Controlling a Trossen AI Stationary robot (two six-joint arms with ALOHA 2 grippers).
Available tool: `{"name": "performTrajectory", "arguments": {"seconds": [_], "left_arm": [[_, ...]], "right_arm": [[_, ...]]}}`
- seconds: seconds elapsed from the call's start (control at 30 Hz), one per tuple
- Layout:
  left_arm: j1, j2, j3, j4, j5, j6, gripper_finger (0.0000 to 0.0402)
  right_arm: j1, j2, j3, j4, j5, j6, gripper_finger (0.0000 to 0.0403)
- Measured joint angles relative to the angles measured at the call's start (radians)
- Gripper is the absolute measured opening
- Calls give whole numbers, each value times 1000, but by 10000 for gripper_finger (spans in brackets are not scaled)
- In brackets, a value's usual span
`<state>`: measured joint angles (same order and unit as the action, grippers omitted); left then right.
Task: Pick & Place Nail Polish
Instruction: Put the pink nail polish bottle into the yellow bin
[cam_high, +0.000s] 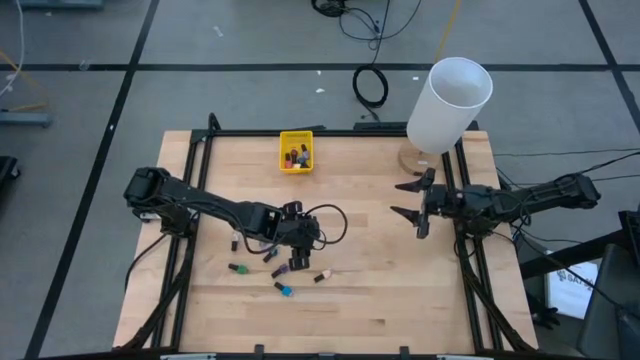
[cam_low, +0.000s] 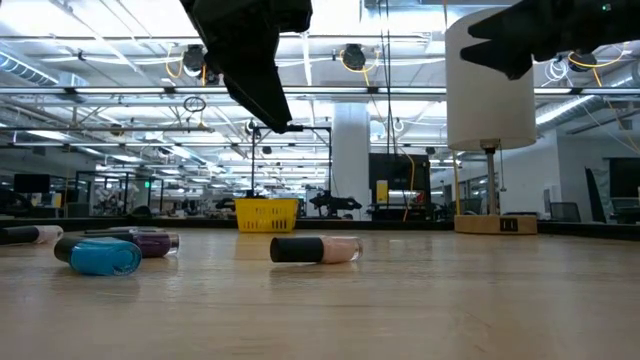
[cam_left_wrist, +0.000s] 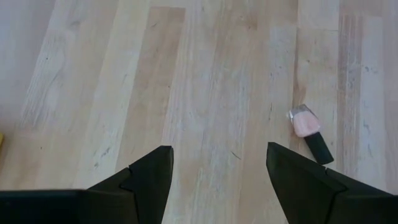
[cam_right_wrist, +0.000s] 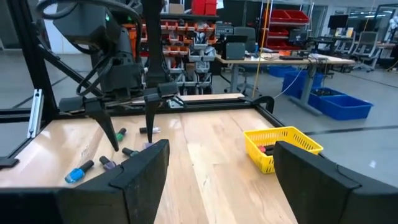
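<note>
Left gripper (cam_high: 297, 262) hangs with jaws spread and empty over the loose nail polish (cam_high: 322, 276) well short of the yellow bin (cam_high: 296, 151), so it's mid-pick and needs to drop onto one bottle, while the right gripper (cam_high: 414, 203) waits spread off to the bin's side.

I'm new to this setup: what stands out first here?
The left gripper hangs open over a scatter of nail polish bottles lying near the table's front. A yellow bin holding a few sits at the back edge, and a tall white cylinder towers at the back right.
</note>
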<state>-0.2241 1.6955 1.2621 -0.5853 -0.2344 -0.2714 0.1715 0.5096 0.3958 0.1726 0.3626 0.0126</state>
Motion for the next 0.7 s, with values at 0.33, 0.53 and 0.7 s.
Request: {"name": "performTrajectory", "arguments": {"seconds": [0.33, 0.53, 0.7], "left_arm": [[0, 0, 0, 3, 0, 1, 251], [0, 0, 0, 3, 0, 1, 251], [0, 0, 0, 3, 0, 1, 251]], "right_arm": [[0, -10, 0, -6, 0, 2, 274], [0, -14, 0, -8, -1, -1, 274], [1, -40, 0, -28, -31, -1, 274]]}}
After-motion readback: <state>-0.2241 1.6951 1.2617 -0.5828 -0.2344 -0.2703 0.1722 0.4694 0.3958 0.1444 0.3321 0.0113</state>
